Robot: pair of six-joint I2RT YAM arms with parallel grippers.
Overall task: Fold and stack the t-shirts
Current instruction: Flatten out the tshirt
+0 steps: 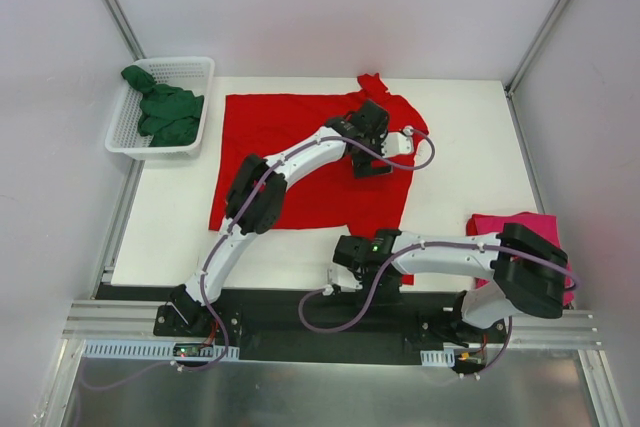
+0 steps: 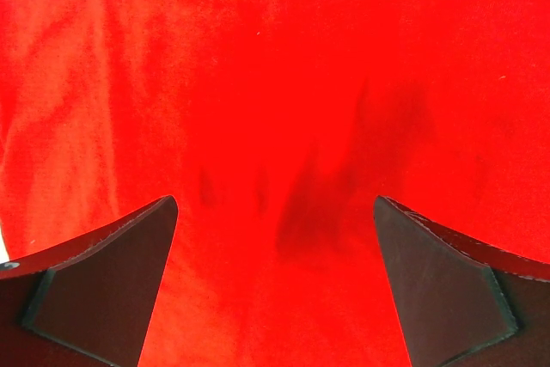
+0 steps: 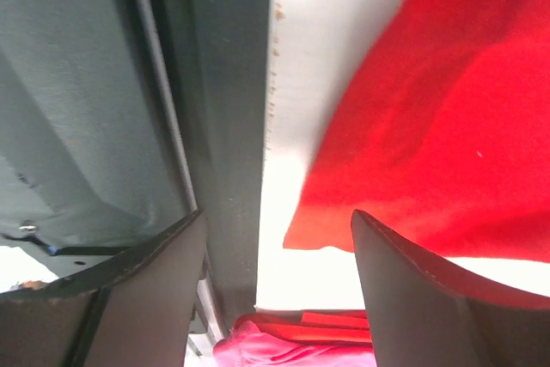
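A bright red t-shirt (image 1: 290,137) lies spread flat on the white table (image 1: 180,217). My left gripper (image 1: 378,159) hovers low over its right half. In the left wrist view red cloth (image 2: 275,83) fills the frame, and the left gripper (image 2: 275,205) is open wide with nothing between its fingers. My right gripper (image 1: 345,272) is at the table's near edge, beside the red shirt's near corner (image 3: 412,126). It (image 3: 277,219) is open and empty. A magenta-pink t-shirt (image 1: 520,232) lies bunched at the near right. A dark green t-shirt (image 1: 165,112) sits crumpled in the basket.
The white mesh basket (image 1: 195,69) stands at the table's far left corner. A black mounting rail (image 3: 223,83) runs along the near edge, just on the near side of the right gripper. Grey enclosure walls (image 1: 60,197) close in both sides.
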